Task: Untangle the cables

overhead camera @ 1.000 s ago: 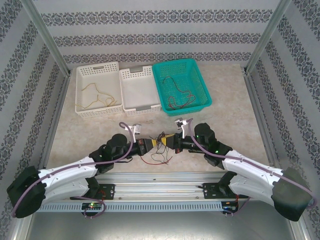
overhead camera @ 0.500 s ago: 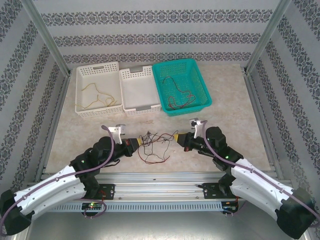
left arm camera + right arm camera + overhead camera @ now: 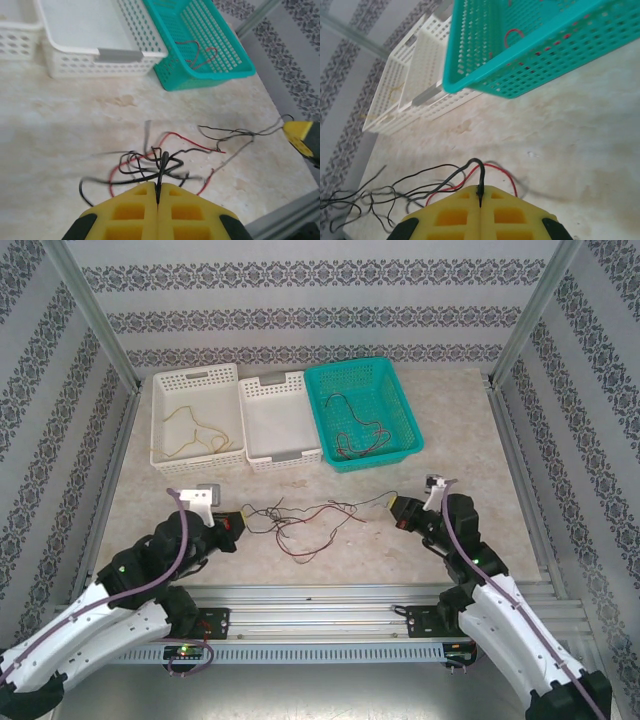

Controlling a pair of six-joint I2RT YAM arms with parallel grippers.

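Top external view: the cables (image 3: 305, 520) hang in a loose snarl between two clenched claws, low over the table (image 3: 470, 455).

At the left, the left gripper (image 3: 238, 516) has its yellow pads pressed together on a thin strand. Its wrist view shows the left gripper (image 3: 158, 192) nipping what looks like a black wire, though the strands there are blurred. The tangle of black and red cables (image 3: 165, 160) spreads just ahead of it. To the right, the right gripper (image 3: 392, 506) is likewise clamped on a wire end, and its own camera shows a black strand caught between the pads of the right gripper (image 3: 480, 192). Along the far edge, the left white basket (image 3: 168, 456) holds a yellow wire (image 3: 195, 435). The middle white basket (image 3: 262, 390) sits beside it, and the teal basket (image 3: 412, 430) holds red and dark wires (image 3: 360, 435).
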